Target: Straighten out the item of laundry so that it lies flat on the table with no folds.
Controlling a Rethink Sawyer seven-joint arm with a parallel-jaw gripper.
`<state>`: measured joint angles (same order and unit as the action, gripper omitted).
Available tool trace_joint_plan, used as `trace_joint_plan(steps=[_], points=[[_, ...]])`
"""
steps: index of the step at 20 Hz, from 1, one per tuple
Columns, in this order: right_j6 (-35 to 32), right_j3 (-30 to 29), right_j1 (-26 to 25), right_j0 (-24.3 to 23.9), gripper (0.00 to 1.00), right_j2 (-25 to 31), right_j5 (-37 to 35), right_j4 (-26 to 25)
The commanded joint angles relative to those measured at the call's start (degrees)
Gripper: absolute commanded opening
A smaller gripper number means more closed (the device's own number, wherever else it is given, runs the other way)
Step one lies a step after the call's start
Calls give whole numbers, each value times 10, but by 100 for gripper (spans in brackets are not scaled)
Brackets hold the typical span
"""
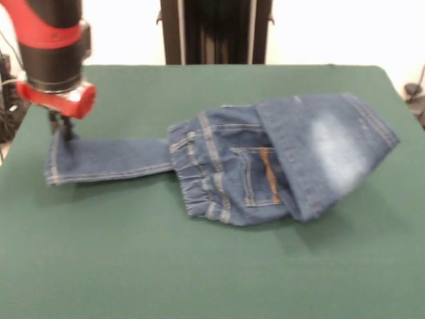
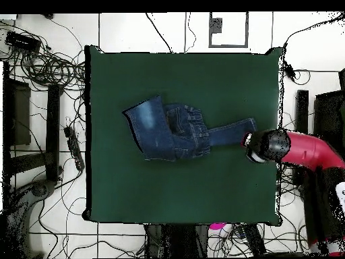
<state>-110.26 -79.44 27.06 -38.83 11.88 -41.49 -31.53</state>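
The blue denim jeans (image 1: 265, 159) lie across the middle of the dark green table (image 1: 199, 266). One leg is folded back over the seat, its faded patch up, partly covering the orange-stitched pocket. The other leg stretches out straight to the left. The gathered waistband faces left. My gripper (image 1: 63, 131) stands at the hem of that stretched leg, at its far corner, and looks shut on the cloth there. In the overhead view the jeans (image 2: 172, 128) lie mid-table (image 2: 182, 189), and the gripper (image 2: 253, 138) is at the leg's right end, mostly hidden under the arm.
The black pedestal (image 1: 216, 30) stands at the table's far edge. The table's left edge in the front view is close to the gripper. Cables (image 2: 47, 67) and dark equipment lie on the floor around the table.
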Motion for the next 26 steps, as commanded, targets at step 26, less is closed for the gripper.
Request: trace_joint_plan(steps=[26], points=[[527,584,-221,-26,0,184,-328,-76]])
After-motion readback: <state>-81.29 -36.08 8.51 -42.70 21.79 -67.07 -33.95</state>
